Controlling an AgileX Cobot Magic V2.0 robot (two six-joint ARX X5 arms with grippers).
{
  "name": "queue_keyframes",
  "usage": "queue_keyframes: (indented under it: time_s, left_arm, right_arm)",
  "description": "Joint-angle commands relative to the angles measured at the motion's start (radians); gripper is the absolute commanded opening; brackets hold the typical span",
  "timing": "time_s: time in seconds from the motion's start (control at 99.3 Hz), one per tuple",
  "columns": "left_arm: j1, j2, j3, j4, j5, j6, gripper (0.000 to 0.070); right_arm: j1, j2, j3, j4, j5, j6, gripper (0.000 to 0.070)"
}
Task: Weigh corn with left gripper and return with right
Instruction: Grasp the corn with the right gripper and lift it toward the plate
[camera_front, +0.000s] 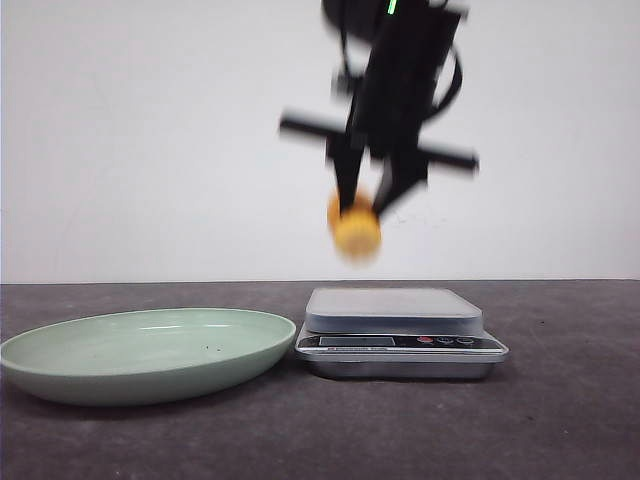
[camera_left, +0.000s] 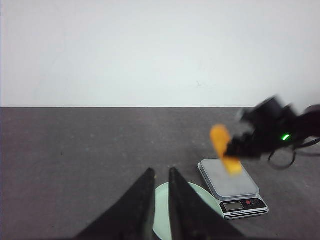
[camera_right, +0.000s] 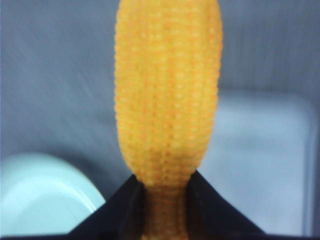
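The corn (camera_front: 355, 228) is a yellow-orange cob piece hanging in the air above the silver scale (camera_front: 395, 310). My right gripper (camera_front: 366, 208) is shut on it from above, blurred by motion. In the right wrist view the corn (camera_right: 167, 100) fills the middle, its end pinched between the black fingers of the right gripper (camera_right: 165, 186). From the left wrist view the corn (camera_left: 222, 150) hangs over the scale (camera_left: 227, 182). My left gripper (camera_left: 161, 172) is above the plate with only a thin slit between its fingers and nothing in it.
A wide pale green plate (camera_front: 60, 345) lies left of the scale on the dark table, and its rim (camera_left: 200, 192) shows beside the left fingers. A white wall stands behind. The plate (camera_right: 40, 195) and scale platform (camera_right: 260, 150) lie below the corn.
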Motion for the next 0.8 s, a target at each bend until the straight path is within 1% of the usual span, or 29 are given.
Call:
queue_keyframes:
  time_s: [0.0,0.07,0.181,0.242,0.292,0.383,0.544,0.624,0.685,0.735,0.785]
  left_arm:
    - [-0.006,0.007,0.017,-0.019,-0.002,0.003,0.0010]
    - [-0.006,0.007,0.017,-0.013,-0.002,0.008,0.0010]
    - [-0.006,0.007,0.017,0.010,-0.003,0.027,0.0010]
    - [-0.006,0.007,0.017,0.026,-0.006,0.041,0.0010]
    - [-0.006,0.007,0.017,0.038,-0.006,0.052,0.0010]
    - [-0.006,0.007,0.017,0.062,-0.006,0.066,0.0010]
    - [-0.006,0.007,0.016,0.077,-0.005,0.082,0.0010]
    - [-0.006,0.008,0.016,0.077,-0.005,0.089,0.0010]
    - [-0.006,0.007,0.016,0.077,-0.005,0.088,0.0011]
    - [-0.006,0.008,0.016,0.077,-0.005,0.088,0.0010]
    - [-0.006,0.007,0.016,0.076,-0.005,0.088,0.0010]
  right_arm:
    - [0.021,-0.084,0.026,0.138,0.018,-0.090,0.0003]
    - [0.034,-0.145,0.026,0.285,-0.006,-0.110,0.0003]
    - [0.055,-0.207,0.026,0.494,-0.091,-0.109,0.0003]
    - [0.069,-0.228,0.026,0.557,-0.121,-0.109,0.0003]
    - [0.085,-0.234,0.026,0.571,-0.134,-0.109,0.0003]
    - [0.109,-0.236,0.026,0.509,-0.137,-0.106,0.0003]
    - [0.146,-0.183,0.026,0.249,-0.136,-0.094,0.0003]
    - [0.158,-0.134,0.025,0.125,-0.138,-0.053,0.0003]
    - [0.170,-0.086,0.025,0.060,-0.145,-0.011,0.0003]
    - [0.177,-0.044,0.025,0.031,-0.167,0.021,0.0003]
    - [0.183,0.000,0.025,0.024,-0.207,0.053,0.0003]
